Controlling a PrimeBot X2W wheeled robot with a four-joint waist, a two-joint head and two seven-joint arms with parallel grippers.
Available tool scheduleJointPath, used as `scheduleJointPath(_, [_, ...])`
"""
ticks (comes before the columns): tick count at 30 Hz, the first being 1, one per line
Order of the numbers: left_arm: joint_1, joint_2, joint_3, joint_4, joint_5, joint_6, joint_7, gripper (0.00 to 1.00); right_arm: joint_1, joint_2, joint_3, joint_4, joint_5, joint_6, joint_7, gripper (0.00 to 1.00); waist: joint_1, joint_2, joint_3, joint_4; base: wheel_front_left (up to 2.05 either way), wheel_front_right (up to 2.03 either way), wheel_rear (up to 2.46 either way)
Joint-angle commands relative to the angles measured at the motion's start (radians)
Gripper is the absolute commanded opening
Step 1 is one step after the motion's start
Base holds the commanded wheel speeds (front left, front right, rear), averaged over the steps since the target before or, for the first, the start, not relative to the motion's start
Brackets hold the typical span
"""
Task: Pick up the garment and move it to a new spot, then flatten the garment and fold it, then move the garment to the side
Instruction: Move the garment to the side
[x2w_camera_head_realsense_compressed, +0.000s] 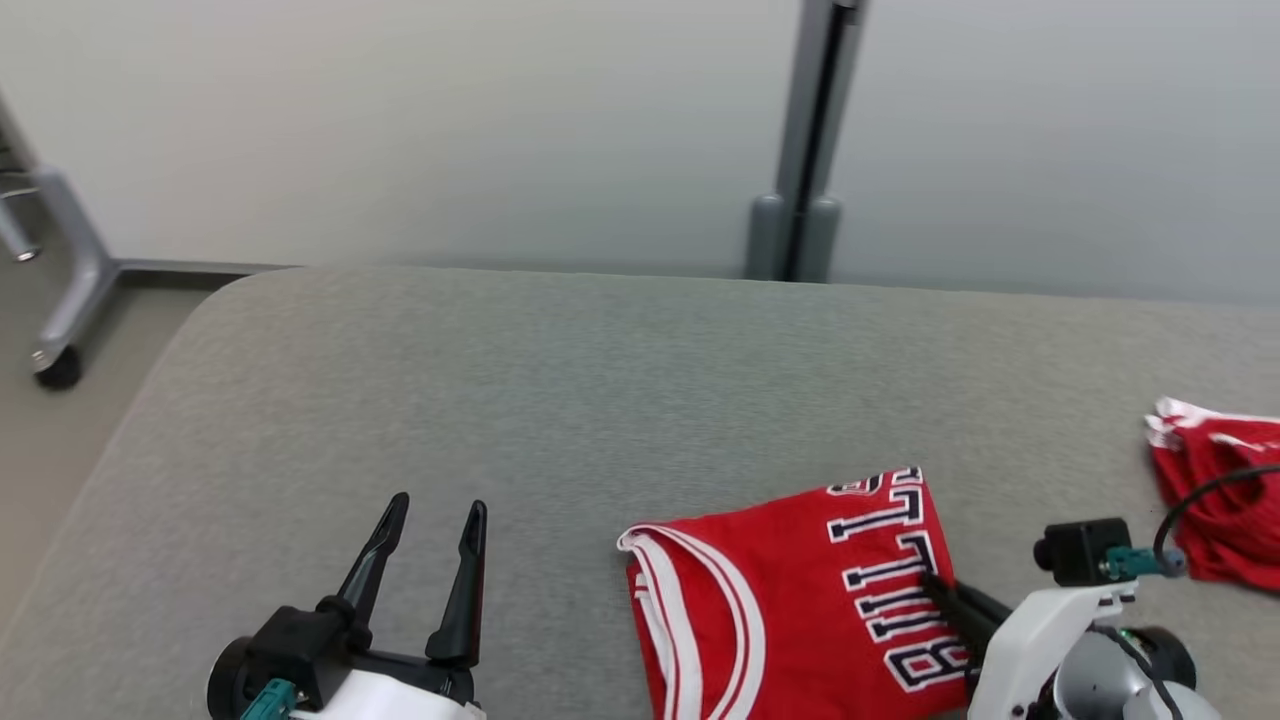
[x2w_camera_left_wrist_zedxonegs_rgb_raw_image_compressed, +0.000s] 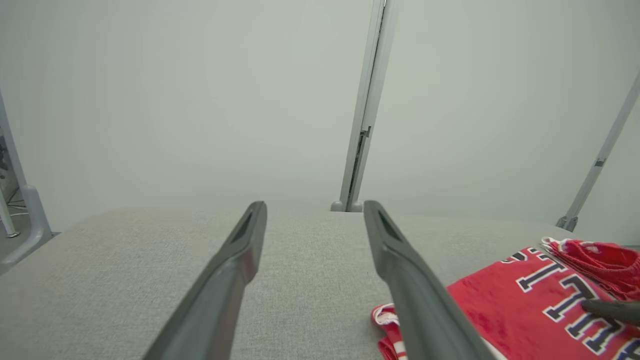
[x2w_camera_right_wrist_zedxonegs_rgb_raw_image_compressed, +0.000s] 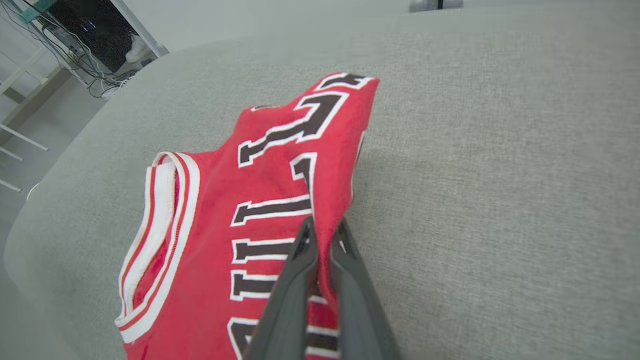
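A folded red jersey (x2w_camera_head_realsense_compressed: 790, 590) with black-and-white lettering and white trim lies on the grey padded table near its front edge, right of centre. My right gripper (x2w_camera_head_realsense_compressed: 935, 585) is shut on the jersey's right edge, and the wrist view shows cloth (x2w_camera_right_wrist_zedxonegs_rgb_raw_image_compressed: 280, 200) pinched between the fingers, with the edge lifted a little. My left gripper (x2w_camera_head_realsense_compressed: 432, 512) stands open over bare table at the lower left, nothing between its fingers; in its wrist view the jersey (x2w_camera_left_wrist_zedxonegs_rgb_raw_image_compressed: 525, 300) sits to the right.
A second red garment (x2w_camera_head_realsense_compressed: 1215, 500) lies crumpled at the table's far right. A grey post (x2w_camera_head_realsense_compressed: 805, 140) rises behind the table's (x2w_camera_head_realsense_compressed: 500, 380) back edge. A wheeled stand leg (x2w_camera_head_realsense_compressed: 60, 290) is on the floor to the left.
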Motion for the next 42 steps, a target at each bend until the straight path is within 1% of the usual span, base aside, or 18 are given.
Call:
scheduleJointPath(1, [-0.025,-0.002,0.004,0.0,0.005,-0.003,-0.002,1.0,-0.021,-0.021,0.007,-0.016,0.002,0.001,-0.016,0.0,0.0,0.0,0.012,-0.095,0.0,0.0,0.0])
scheduleJointPath(5, [-0.042,-0.011,0.0,0.005,0.016,-0.014,-0.001,1.0,-0.048,-0.05,0.033,-0.045,0.014,0.001,-0.039,0.0,0.0,0.0,0.032,-0.199,0.0,0.0,0.0])
scheduleJointPath(11, [-0.073,-0.023,-0.004,0.008,0.03,-0.024,-0.002,1.0,-0.08,-0.076,0.059,-0.063,0.04,0.001,-0.081,0.0,0.0,0.0,0.066,-0.332,0.0,0.0,0.0])
scheduleJointPath(14, [-0.09,-0.027,-0.007,0.011,0.038,-0.031,-0.002,1.0,-0.096,-0.082,0.071,-0.066,0.05,0.001,-0.106,0.0,0.0,0.0,0.086,-0.378,0.0,0.0,0.0])
scheduleJointPath(17, [-0.109,-0.028,-0.011,0.016,0.048,-0.037,-0.002,1.0,-0.119,-0.087,0.084,-0.063,0.063,0.001,-0.133,0.0,0.0,0.0,0.112,-0.404,0.0,0.0,0.0])
scheduleJointPath(23, [-0.152,-0.019,-0.02,0.025,0.068,-0.049,-0.002,1.0,-0.231,-0.113,0.132,-0.043,0.07,0.001,-0.185,0.0,0.0,0.0,0.182,-0.421,0.0,0.0,0.0])
scheduleJointPath(26, [-0.177,-0.008,-0.024,0.03,0.077,-0.051,-0.002,1.0,-0.317,-0.135,0.152,-0.018,0.081,0.001,-0.209,0.0,0.0,0.0,0.224,-0.411,0.0,0.0,0.0])
scheduleJointPath(30, [-0.208,0.003,-0.031,0.036,0.087,-0.055,0.0,1.0,-0.436,-0.184,0.159,0.033,0.107,0.001,-0.229,0.0,0.0,0.0,0.279,-0.392,0.0,0.0,0.0])
scheduleJointPath(35, [-0.242,0.011,-0.045,0.03,0.094,-0.057,0.012,1.0,-0.544,-0.285,0.137,0.085,0.129,0.001,-0.232,0.0,0.0,0.0,0.346,-0.363,0.0,0.0,0.0])
scheduleJointPath(36, [-0.247,0.014,-0.047,0.03,0.097,-0.057,0.015,1.0,-0.554,-0.305,0.129,0.089,0.134,0.001,-0.23,0.0,0.0,0.0,0.356,-0.359,0.0,0.0,0.0])
scheduleJointPath(37, [-0.247,0.014,-0.047,0.03,0.097,-0.057,0.015,1.0,-0.554,-0.305,0.129,0.089,0.134,0.001,-0.23,0.0,0.0,0.0,0.356,-0.359,0.0,0.0,0.0])
scheduleJointPath(40, [-0.256,0.022,-0.05,0.025,0.101,-0.055,0.022,1.0,-0.572,-0.373,0.092,0.1,0.139,0.001,-0.229,0.0,0.0,0.0,0.382,-0.353,0.0,0.0,0.0])
scheduleJointPath(42, [-0.26,0.028,-0.049,0.019,0.103,-0.052,0.026,1.0,-0.578,-0.407,0.062,0.108,0.138,0.001,-0.231,0.0,0.0,0.0,0.398,-0.354,0.0,0.0,0.0])
